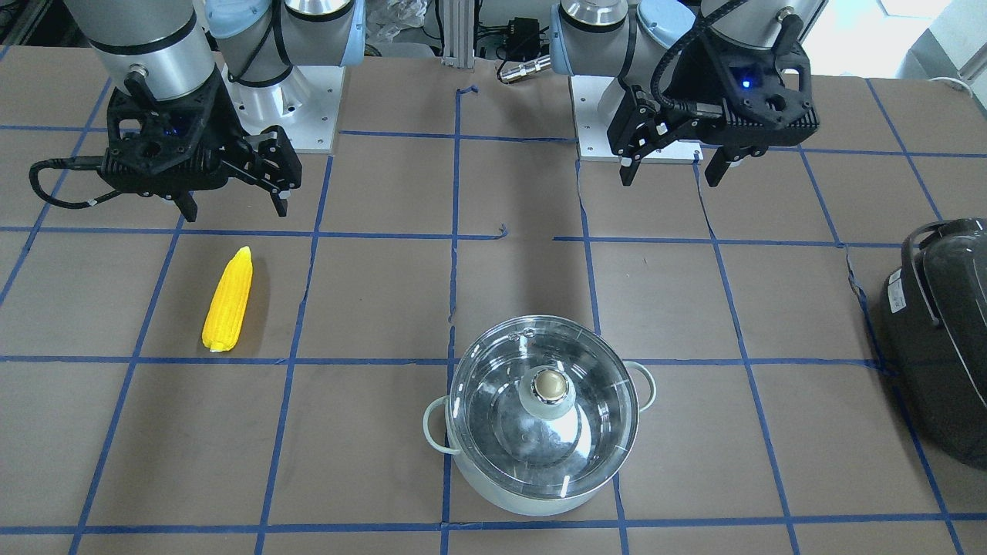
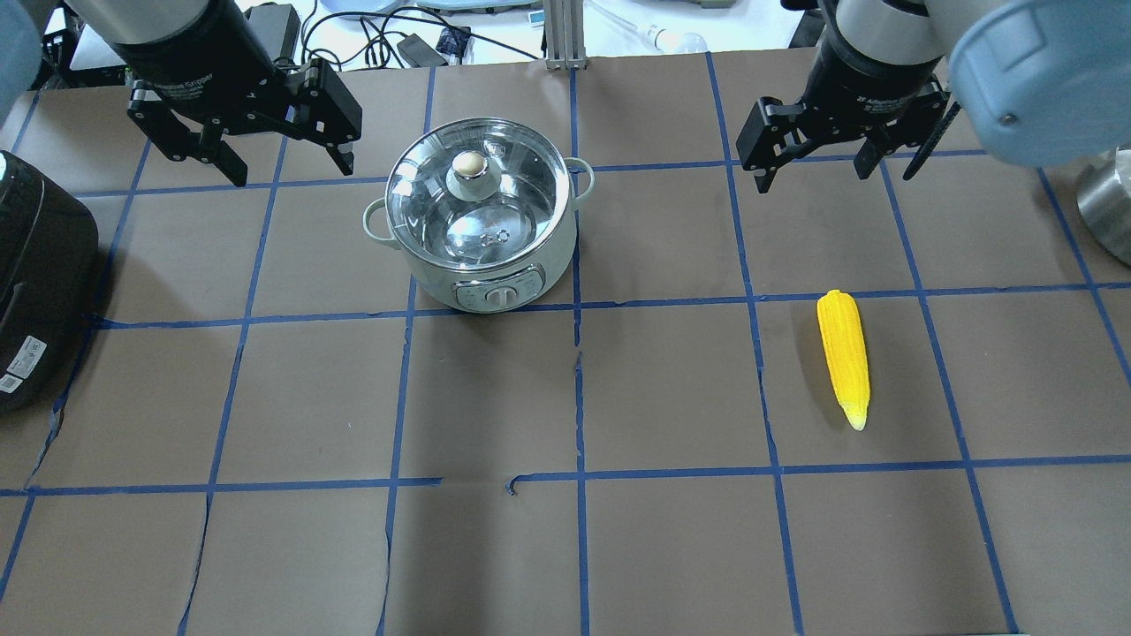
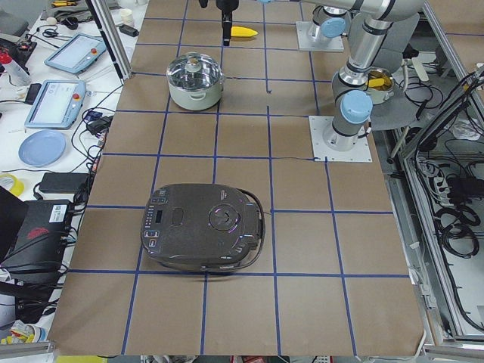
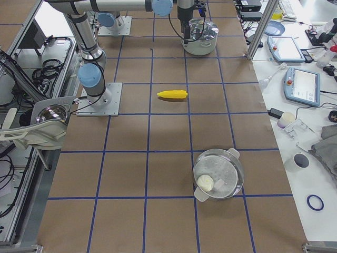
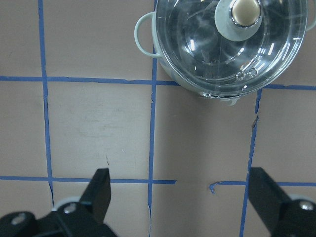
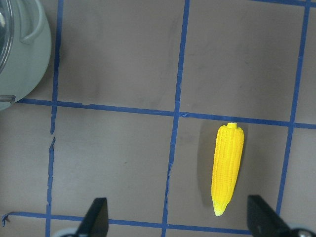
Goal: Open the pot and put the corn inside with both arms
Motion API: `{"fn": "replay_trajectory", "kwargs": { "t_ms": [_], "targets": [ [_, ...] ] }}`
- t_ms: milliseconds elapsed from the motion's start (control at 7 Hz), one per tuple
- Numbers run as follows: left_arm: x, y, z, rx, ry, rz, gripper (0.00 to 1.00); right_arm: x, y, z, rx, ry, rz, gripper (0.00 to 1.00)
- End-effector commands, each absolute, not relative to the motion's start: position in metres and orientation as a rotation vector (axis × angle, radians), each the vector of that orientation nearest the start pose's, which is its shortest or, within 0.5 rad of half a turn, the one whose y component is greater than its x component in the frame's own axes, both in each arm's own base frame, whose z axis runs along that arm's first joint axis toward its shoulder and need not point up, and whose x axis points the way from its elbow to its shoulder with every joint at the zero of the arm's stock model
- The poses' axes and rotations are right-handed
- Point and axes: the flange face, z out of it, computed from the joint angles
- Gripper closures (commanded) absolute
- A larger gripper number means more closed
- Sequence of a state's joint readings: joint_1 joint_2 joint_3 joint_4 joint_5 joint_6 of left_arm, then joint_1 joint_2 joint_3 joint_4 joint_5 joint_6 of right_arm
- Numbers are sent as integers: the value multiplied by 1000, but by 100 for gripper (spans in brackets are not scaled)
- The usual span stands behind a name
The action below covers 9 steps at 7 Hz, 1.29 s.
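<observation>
The pot (image 2: 482, 265) stands on the table with its clear glass lid (image 2: 521, 190) on and a metallic knob (image 2: 470, 166) on top. It also shows in the front view (image 1: 493, 493) and the left wrist view (image 5: 197, 74). The corn (image 2: 844, 353) lies flat on the table, far to the pot's right, and shows in the right wrist view (image 6: 227, 168) and the front view (image 1: 228, 301). My left gripper (image 2: 292, 172) hovers open and empty beside the pot's left. My right gripper (image 2: 808, 177) hovers open and empty above the table beyond the corn.
A large black appliance (image 2: 35, 265) sits at the table's left end, also seen in the exterior left view (image 3: 204, 238). A second steel pot (image 4: 218, 174), without a lid, stands further out on my right side. Blue tape lines grid the brown table cover (image 2: 574, 548).
</observation>
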<state>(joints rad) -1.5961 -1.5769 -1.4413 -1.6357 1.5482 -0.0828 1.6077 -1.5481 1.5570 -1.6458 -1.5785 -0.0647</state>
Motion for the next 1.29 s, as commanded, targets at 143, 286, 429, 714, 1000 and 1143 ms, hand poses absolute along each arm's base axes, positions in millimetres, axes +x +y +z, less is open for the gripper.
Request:
{"fn": "replay_trajectory", "kwargs": {
  "t_ms": [143,286,429,714,1000,1143],
  "targets": [
    [-148,-494,544,-91,3167,-97,0,151,-503,492,-159,3144,-113,0],
    [-147,-494,543,-94,3167,-95,0,151,-503,491,-152,3145,-101,0],
    [-147,-496,543,-96,3167,-100,0,150,-503,491,-152,3145,-101,0],
    [-147,-495,543,-96,3167,-102,0,149,-503,486,-154,3145,-89,0],
    [-147,-495,542,-96,3167,-100,0,145,-501,475,-140,3146,-67,0],
    [-147,-497,541,-96,3168,-105,0,144,-502,475,-140,3146,-67,0]
  ]
}}
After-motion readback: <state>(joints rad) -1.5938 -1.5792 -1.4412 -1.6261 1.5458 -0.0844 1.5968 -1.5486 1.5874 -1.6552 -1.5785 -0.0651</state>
